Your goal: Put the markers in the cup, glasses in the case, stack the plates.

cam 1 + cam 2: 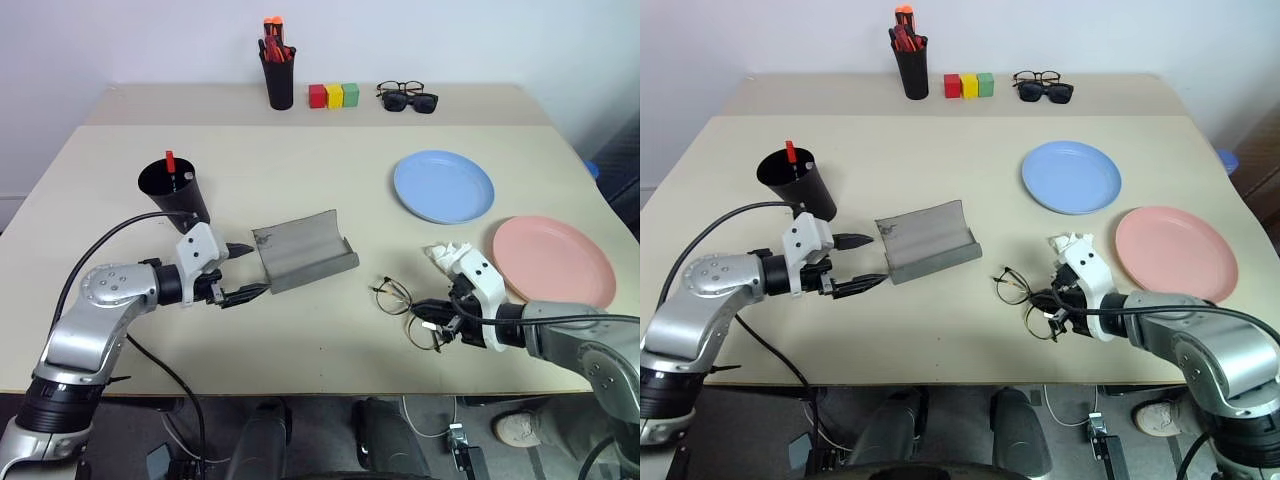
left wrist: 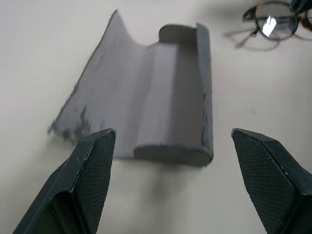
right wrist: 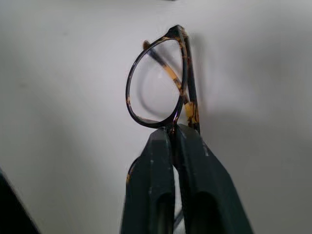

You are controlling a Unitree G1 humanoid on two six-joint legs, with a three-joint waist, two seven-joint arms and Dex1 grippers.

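arms: silver-grey | wrists: white | fingers: black, textured | cables: black

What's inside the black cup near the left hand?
A red-tipped marker pokes above the rim of the black cup, with a second slim marker end beside it. The cup's wall hides their lower parts and its bottom.

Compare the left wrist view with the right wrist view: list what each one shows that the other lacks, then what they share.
Left wrist view alone: the open grey case lying on the table, framed by the left gripper with its fingers spread wide. Right wrist view alone: the right gripper shut on the glasses at the bridge beside one round lens. Shared: the glasses and the pale table.
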